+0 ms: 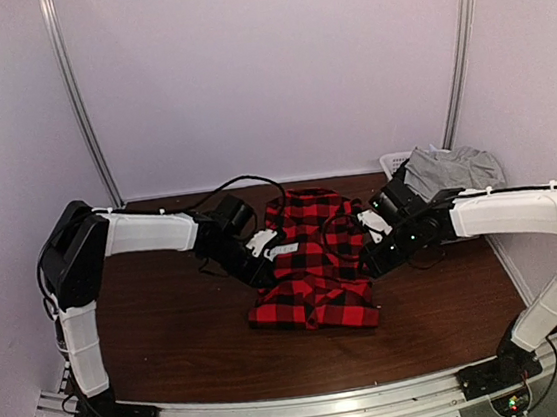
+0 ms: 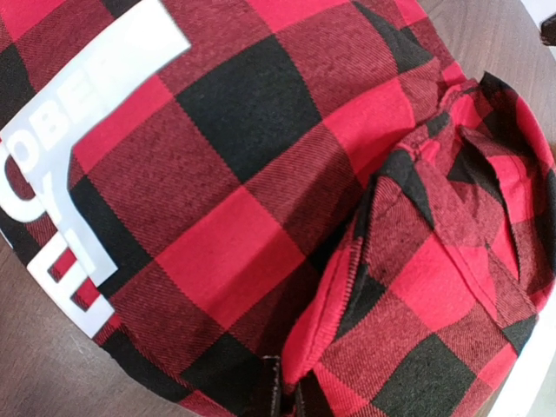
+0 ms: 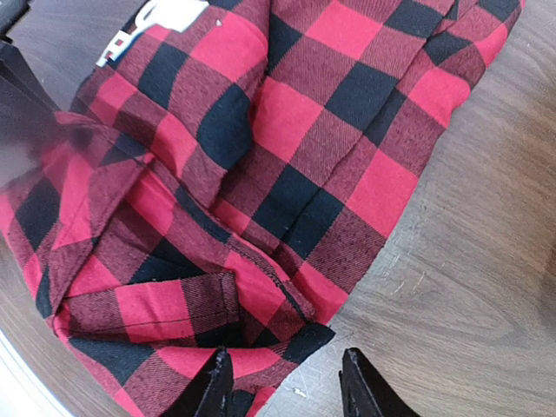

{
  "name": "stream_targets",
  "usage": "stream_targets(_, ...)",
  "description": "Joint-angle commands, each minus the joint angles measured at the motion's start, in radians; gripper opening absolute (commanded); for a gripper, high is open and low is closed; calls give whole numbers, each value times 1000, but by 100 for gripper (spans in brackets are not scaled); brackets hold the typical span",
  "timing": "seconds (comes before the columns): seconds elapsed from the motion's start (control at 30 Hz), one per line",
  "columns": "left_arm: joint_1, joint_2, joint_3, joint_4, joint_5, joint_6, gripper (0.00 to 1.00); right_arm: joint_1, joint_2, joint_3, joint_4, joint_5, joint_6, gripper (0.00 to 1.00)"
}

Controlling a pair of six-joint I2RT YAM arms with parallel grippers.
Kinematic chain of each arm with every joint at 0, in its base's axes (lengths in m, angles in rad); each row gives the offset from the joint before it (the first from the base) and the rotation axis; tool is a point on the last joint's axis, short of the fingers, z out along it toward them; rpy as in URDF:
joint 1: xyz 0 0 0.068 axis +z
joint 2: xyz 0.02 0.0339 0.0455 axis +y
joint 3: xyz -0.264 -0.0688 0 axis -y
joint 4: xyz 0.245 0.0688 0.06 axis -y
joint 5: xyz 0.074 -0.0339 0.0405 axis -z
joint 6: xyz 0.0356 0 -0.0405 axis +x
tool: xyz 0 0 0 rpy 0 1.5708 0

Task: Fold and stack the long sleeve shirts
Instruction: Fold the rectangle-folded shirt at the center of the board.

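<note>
Flannel shirt (image 1: 310,265), red-and-black check, lies bunched at the middle of the table (image 1: 171,321), between the two arms. We read its long axis as running far to near. Which end is the collar we cannot tell through the folds.

Left gripper (image 1: 266,247) sits at the shirt's left edge. Its wrist view shows the jaws together, pinching a raised fold of cloth.

Right gripper (image 1: 373,243) sits at the right edge. Its fingers (image 3: 215,382) stand apart, with a cloth corner lying between them unclamped.

Both arms are about equally near, and the shirt lies inward of each hand. We judge the coming fold depends on carrying one side edge across that axis.

A grey garment (image 1: 455,166) rests on the basket (image 1: 390,163) at far right, well apart.
</note>
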State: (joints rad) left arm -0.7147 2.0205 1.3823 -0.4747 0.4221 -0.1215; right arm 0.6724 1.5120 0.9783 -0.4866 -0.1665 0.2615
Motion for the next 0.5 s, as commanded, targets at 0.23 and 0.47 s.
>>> stream_targets(0.23, 12, -58, -8, 50, -125, -28, 37, 37, -112, -141, 183, -53, 115, 44)
stream_targets(0.47, 11, -215, -145, 195, -178, -75, 52, 122, -124, -239, 283, -86, 177, 43)
